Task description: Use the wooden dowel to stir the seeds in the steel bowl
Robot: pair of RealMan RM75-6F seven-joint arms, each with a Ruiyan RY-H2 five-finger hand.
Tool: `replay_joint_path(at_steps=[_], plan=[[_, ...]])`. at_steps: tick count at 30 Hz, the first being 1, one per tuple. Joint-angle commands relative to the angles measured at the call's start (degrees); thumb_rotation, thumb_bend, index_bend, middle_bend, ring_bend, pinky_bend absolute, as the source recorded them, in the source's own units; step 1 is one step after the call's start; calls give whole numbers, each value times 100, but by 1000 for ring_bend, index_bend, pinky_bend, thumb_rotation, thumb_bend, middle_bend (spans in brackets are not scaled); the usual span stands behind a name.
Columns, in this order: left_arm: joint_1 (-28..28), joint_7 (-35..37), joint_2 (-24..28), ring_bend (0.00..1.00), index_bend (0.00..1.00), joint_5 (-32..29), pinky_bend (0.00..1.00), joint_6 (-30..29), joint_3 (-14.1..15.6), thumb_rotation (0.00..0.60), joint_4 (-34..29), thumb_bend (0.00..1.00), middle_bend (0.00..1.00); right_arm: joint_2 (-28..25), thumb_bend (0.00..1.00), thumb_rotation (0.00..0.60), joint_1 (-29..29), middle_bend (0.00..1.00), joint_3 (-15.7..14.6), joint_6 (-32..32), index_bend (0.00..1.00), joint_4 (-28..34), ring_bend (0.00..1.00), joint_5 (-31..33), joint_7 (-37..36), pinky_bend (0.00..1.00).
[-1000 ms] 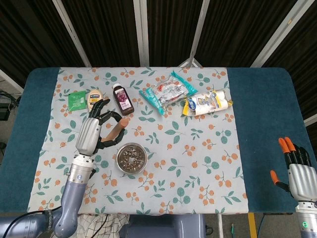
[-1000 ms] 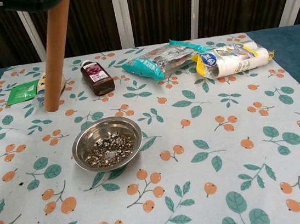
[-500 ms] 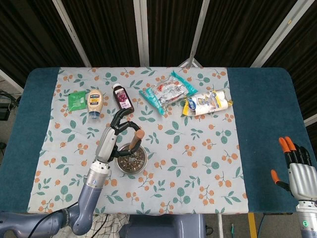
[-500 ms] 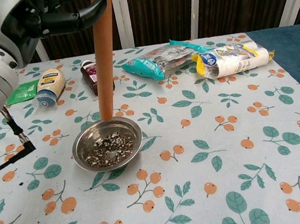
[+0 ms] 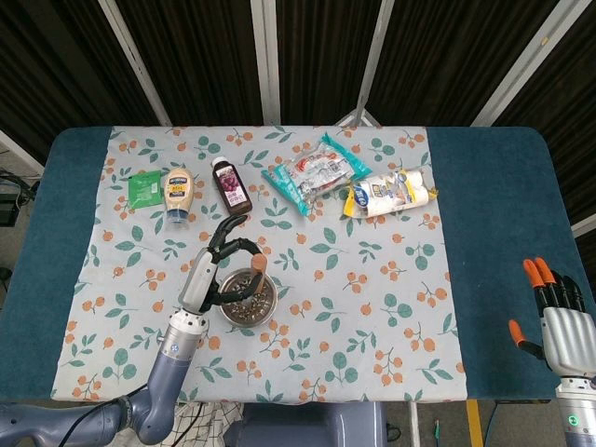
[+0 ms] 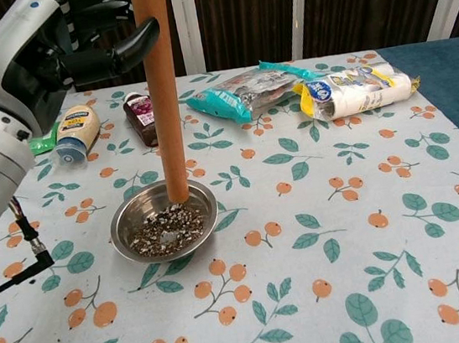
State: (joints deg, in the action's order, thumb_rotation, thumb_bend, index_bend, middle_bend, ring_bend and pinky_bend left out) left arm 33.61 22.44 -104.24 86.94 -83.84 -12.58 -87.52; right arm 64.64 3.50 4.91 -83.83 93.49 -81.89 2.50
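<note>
My left hand (image 5: 210, 272) (image 6: 45, 56) grips a wooden dowel (image 6: 162, 91) (image 5: 257, 269) near its top and holds it upright. The dowel's lower end hovers over the steel bowl (image 6: 123, 221) (image 5: 244, 317), above the dark seeds (image 6: 165, 229) (image 5: 248, 299). The bowl sits on the floral cloth left of centre. My right hand (image 5: 556, 317) hangs at the lower right, past the cloth's edge, fingers apart and holding nothing.
Along the far side lie a green packet (image 5: 144, 188), a mayonnaise bottle (image 5: 176, 193) (image 6: 73, 130), a dark sauce bottle (image 5: 230, 185) (image 6: 147, 117), a snack bag (image 5: 315, 173) (image 6: 240, 92) and a yellow-and-white roll pack (image 5: 388, 193) (image 6: 357, 89).
My left hand carried the dowel from beside the bowl to over it, and is still lowering its tip toward the seeds. The right hand has not moved.
</note>
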Motion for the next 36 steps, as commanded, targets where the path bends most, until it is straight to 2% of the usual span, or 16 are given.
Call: replay_joint_path(at_steps=[1,18,36], plan=[[-49,244,12,103,648,43,0,-10,34,600,127,758,547,2,370,600,1,0,1,2,0,1,0,4,2,0],[-247,951,-132,105,648,85,0,-50,180,600,663,758,552,10,370,600,9,0,4,33,0,-5,0,37,8,0],[-101,1402,-396,114,648,442,1,-111,226,600,1365,755,552,30,370,600,29,0,15,110,0,-36,0,129,44,0]])
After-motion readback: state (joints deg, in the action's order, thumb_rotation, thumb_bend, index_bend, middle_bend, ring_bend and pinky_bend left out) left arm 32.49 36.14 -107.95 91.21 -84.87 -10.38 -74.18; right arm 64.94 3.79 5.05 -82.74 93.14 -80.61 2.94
